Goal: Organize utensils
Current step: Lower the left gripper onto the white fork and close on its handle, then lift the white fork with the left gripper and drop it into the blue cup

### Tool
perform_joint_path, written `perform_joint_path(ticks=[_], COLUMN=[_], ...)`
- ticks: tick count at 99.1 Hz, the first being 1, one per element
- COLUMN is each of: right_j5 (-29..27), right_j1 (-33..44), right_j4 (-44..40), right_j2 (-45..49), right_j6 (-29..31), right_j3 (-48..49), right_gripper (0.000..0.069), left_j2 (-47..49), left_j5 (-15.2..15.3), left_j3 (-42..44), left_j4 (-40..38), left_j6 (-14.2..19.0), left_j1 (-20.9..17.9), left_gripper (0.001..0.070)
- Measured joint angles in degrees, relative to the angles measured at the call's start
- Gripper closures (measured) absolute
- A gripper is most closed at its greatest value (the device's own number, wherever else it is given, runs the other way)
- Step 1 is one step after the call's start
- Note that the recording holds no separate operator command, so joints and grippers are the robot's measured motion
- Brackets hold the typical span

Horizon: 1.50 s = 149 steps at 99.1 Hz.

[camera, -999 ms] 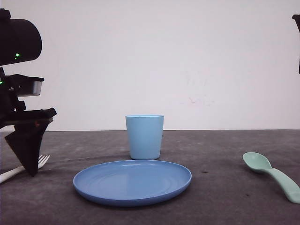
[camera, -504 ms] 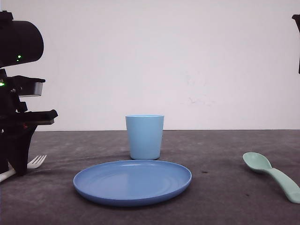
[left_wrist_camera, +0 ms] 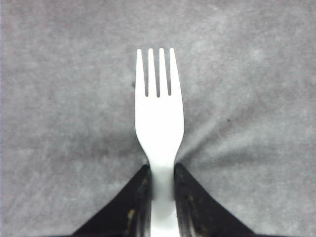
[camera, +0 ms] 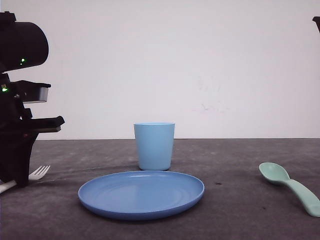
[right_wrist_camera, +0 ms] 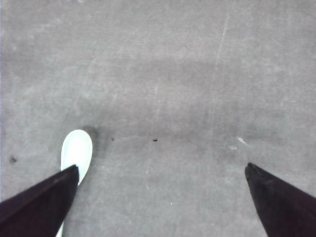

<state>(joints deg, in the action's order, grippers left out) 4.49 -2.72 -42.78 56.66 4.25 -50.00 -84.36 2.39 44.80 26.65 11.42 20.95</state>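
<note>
two utensils at opposite edges of the table

the white fork point(left_wrist_camera: 159, 123) lies flat on the grey table point(camera: 240, 210), at about 9 o'clock from the blue plate point(camera: 141, 194) in the front view, at the far left edge. its long axis runs left to right there, rising slightly, with the four tines aimed toward 3 o'clock, at the plate, and the handle end running out toward 8 o'clock. the left gripper point(left_wrist_camera: 162, 185) stands down over the handle; in the left wrist view its two dark fingers point(left_wrist_camera: 136, 197) press against both sides of the neck just behind the head, so the jaws are closed on the fork.

the mint-green spoon point(camera: 292, 186) rests at 3 o'clock from the plate, well apart from it. its bowl points toward 10 o'clock and its thick handle runs off toward 4 o'clock. in the right wrist view the right gripper point(right_wrist_camera: 163, 190) hangs above the table with its jaws spread wide apart, holding nothing; the pale spoon bowl shows just beside one fingertip point(right_wrist_camera: 61, 185).

the light blue cup point(camera: 154, 146) stands upright at 12 o'clock from the plate, just behind its rim.
</note>
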Motion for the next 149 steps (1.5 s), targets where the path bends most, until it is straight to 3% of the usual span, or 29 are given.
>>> perform_joint_path(ticks=[24,42,50,66,75,98,110,149], right_j5=[0.0,0.0,0.0,0.0,0.0,0.0,0.0,0.0], right_j1=[0.0,0.0,0.0,0.0,0.0,0.0,0.0,0.0], right_j4=[0.0,0.0,0.0,0.0,0.0,-0.1,-0.1,-0.3], right_j2=[0.0,0.0,0.0,0.0,0.0,0.0,0.0,0.0], right_j6=[0.0,0.0,0.0,0.0,0.0,0.0,0.0,0.0], right_j3=[0.0,0.0,0.0,0.0,0.0,0.0,0.0,0.0], right_gripper=[0.0011,0.0011,0.0011,0.0011,0.0011,0.0011,0.0011,0.0011], left_j2=[3.7,8.7,10.3,11.1,10.7,5.7,1.6,-13.4], left_j5=[-1.4,-4.1,-5.0,-9.9,-10.2,-10.3,-10.3,-10.3], left_j3=[0.2,4.1,4.9,4.9,4.9,4.9,4.9,4.9], left_j4=[-2.3,-7.1,-12.3,-26.1,-34.4,-51.3,-58.7,-74.6], left_j6=[0.0,0.0,0.0,0.0,0.0,-0.1,-1.8,-4.4], left_j1=[2.3,4.0,5.0,6.9,8.0,10.2,10.8,11.2], left_gripper=[0.0647,0.0647,0.0647,0.0647,0.0647,0.0647,0.0647,0.0645])
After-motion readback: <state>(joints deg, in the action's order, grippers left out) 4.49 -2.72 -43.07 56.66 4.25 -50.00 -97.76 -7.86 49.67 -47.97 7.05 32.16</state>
